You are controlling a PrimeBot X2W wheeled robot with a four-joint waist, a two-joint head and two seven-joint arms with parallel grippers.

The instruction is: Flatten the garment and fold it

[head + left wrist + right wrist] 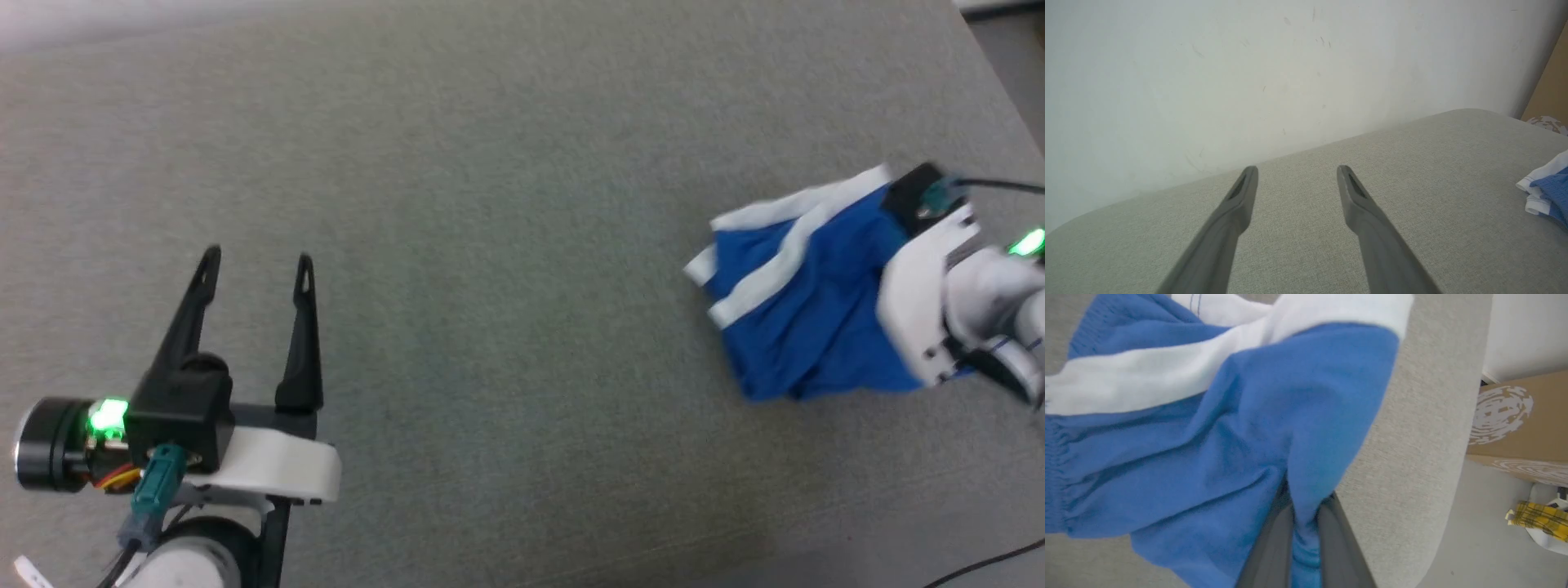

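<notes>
The garment (pixel 804 294), royal-blue shorts with white band trim, lies bunched at the right side of the grey padded table (pixel 490 204). My right gripper (pixel 1304 510) is shut on a fold of its blue cloth (pixel 1274 428), which drapes over the dark fingers (pixel 1267 547); in the head view the fingertips are hidden under the fabric and the white wrist sits on top. My left gripper (pixel 257 265) hovers open and empty over bare table at the lower left, far from the shorts. A corner of the garment (pixel 1547 188) shows at the right edge of the left wrist view.
A pale wall (pixel 1249 73) rises behind the table's far edge. Past the table's right edge (pixel 1437 465) there is floor with a cardboard box (pixel 1523 424) and a yellow plaid item (pixel 1537 514). A black cable (pixel 992 186) runs off the right wrist.
</notes>
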